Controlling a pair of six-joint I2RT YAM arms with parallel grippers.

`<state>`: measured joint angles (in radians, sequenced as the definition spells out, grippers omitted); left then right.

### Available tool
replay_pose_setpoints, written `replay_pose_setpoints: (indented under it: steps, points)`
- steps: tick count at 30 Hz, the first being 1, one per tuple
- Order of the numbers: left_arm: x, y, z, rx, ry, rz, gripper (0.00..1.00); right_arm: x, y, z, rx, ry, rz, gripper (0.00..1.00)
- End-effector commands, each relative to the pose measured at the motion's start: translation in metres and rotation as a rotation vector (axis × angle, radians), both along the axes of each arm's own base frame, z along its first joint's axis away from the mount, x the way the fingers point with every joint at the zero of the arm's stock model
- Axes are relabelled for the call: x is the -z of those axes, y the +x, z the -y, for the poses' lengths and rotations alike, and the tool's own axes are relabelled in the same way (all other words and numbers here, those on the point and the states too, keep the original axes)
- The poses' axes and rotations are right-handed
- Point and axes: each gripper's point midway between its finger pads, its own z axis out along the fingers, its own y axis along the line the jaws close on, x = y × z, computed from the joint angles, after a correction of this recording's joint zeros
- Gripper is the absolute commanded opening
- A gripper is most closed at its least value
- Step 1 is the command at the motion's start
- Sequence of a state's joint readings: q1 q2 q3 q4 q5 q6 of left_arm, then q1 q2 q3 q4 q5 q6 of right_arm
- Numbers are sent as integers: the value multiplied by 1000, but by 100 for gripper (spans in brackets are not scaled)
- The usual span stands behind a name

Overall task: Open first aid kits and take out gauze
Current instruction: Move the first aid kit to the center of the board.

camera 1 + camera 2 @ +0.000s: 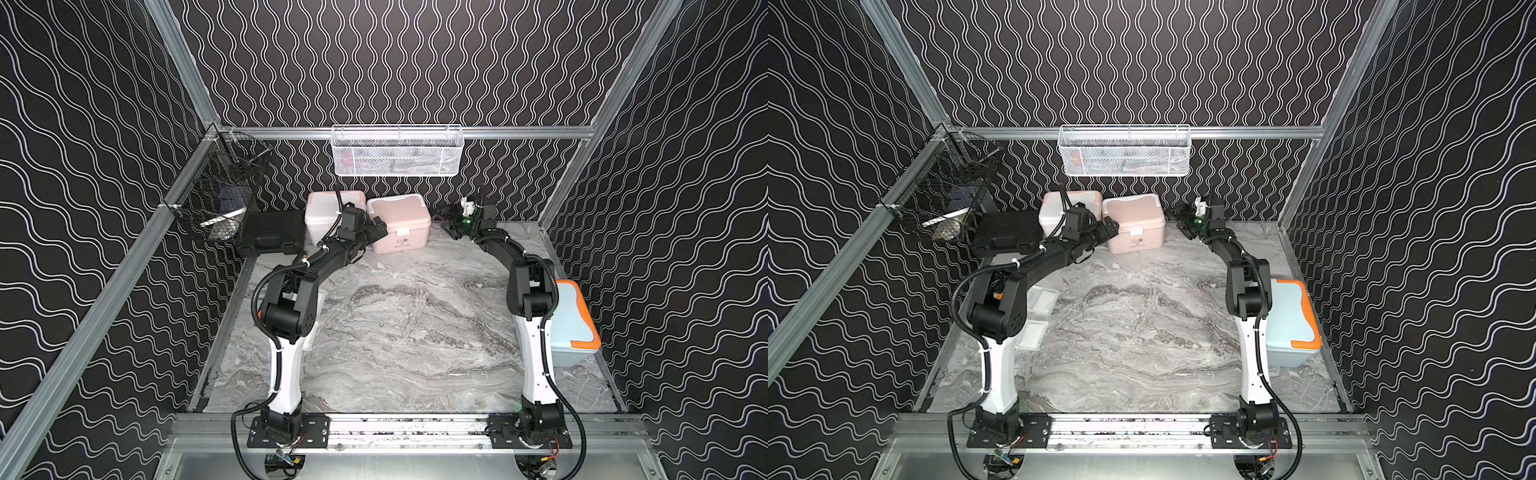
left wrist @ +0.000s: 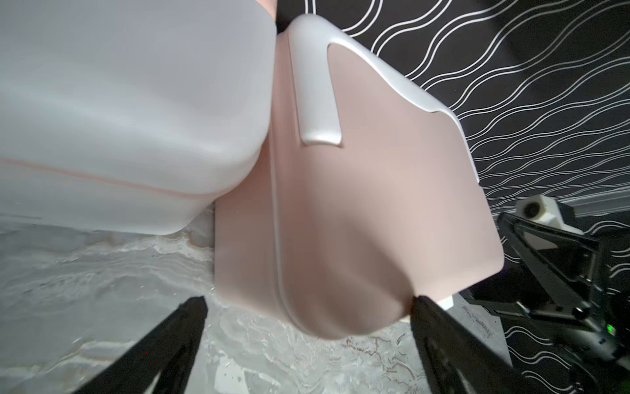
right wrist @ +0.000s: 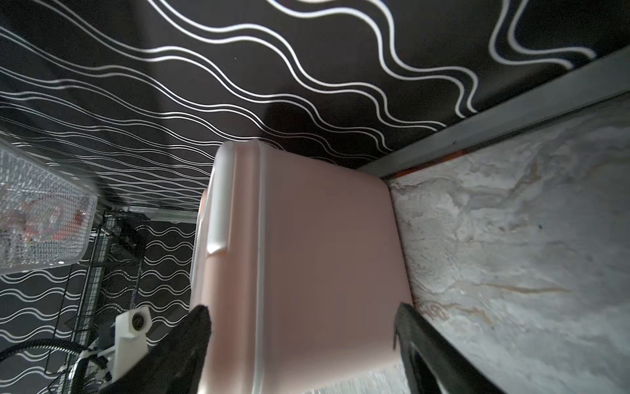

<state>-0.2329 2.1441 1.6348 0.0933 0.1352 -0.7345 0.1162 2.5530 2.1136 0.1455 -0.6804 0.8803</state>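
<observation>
Sitting btwn left pincer (image 2: 306, 305) & right pincer (image 3: 303, 312), both spread: pink kit (image 1: 401, 230).

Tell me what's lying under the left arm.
White gauze packets on the table, partly covered by the arm; how many cannot be told.

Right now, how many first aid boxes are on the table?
3: the white kit at the back, the pink kit beside it, and the blue kit beside the right arm. The arms might hide more.
</observation>
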Motion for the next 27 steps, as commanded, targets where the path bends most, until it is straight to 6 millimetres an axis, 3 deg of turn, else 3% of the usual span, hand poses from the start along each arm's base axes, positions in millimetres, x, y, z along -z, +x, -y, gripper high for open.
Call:
replay_pose_setpoints:
  steps: [1, 5, 12, 22, 27]
  points:
    - [-13, 10, 9, 26, -62, 87, 97, -12, 7, -16, -62, 79, 75, 85]
    - [-14, 11, 21, 72, -99, 126, 97, -5, 7, -36, -119, 109, 87, 85]
    - [-29, 1, 46, 144, -109, 158, 96, -13, -9, -57, -185, 139, 110, 85]
    - [-58, -42, 73, 207, -120, 187, 96, -22, -62, -53, -201, 179, 75, 84]
    - [-59, -79, 83, 225, -116, 177, 96, -19, -101, -46, -202, 147, 42, 83]
